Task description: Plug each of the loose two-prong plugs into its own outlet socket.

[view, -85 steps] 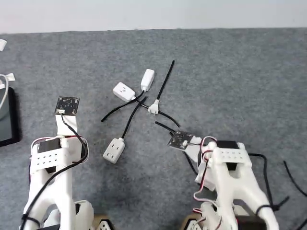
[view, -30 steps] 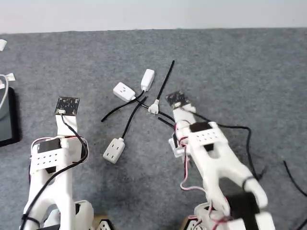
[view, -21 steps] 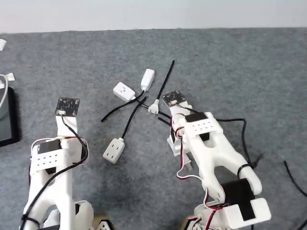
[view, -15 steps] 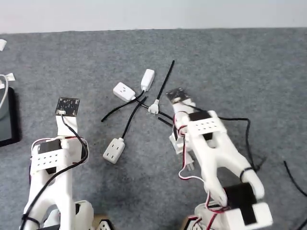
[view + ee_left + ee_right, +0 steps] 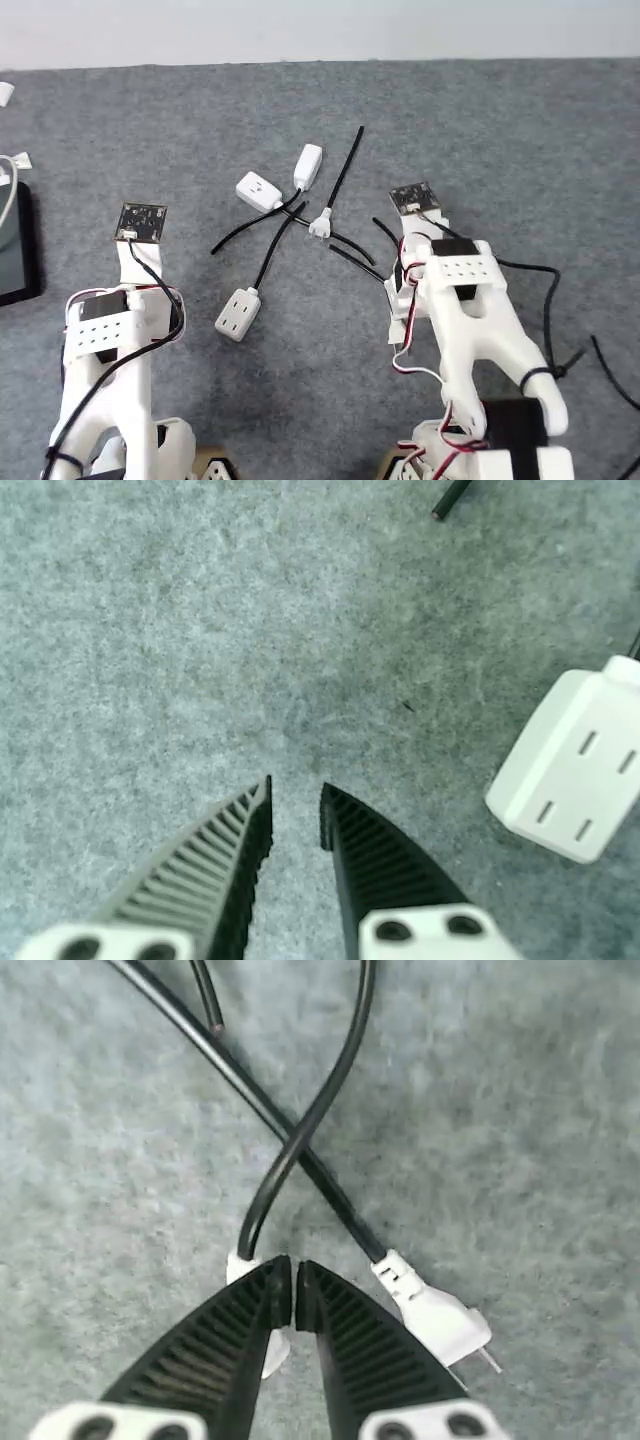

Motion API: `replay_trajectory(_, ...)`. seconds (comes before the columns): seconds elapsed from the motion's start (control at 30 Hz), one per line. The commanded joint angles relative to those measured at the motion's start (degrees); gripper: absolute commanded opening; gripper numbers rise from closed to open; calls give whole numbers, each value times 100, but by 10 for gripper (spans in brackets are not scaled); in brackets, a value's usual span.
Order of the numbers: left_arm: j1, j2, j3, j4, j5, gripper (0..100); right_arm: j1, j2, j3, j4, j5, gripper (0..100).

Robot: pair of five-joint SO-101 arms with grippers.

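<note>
Around the middle of the grey surface (image 5: pixel 520 140) a two-prong plug (image 5: pixel 432 1315) lies flat, just beside the right claw (image 5: pixel 294 1278). That one's pressed almost together with nothing in it. Left claw (image 5: pixel 296 805) is cracked slightly apart, empty, hovering near a white socket (image 5: pixel 572 770).

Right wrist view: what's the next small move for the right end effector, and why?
Probably open the right end effector and shift it sideways over the two-prong plug. It is shut on nothing and sits beside the plug's body, not around it. The plug lies loose on the grey mat with its prongs bare, so it looks free to grasp.
</note>
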Motion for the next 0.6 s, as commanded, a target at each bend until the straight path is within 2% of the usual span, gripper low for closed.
replay_trajectory(0.0,-26,9,-57,-132,-53,13,286,-664,-53,-92,44,9)
replay_trajectory(0.17,-26,9,-57,-141,-53,13,268,-2149,334,40,-343,9)
replay_trajectory(0.3,-26,9,-57,-141,-53,13,-514,-2923,844,154,-325,9)
replay_trajectory(0.37,-26,9,-57,-141,-53,13,-813,-2879,941,163,-325,9)
replay_trajectory(0.57,-26,9,-57,-141,-53,13,-681,-1842,949,-171,-211,9)
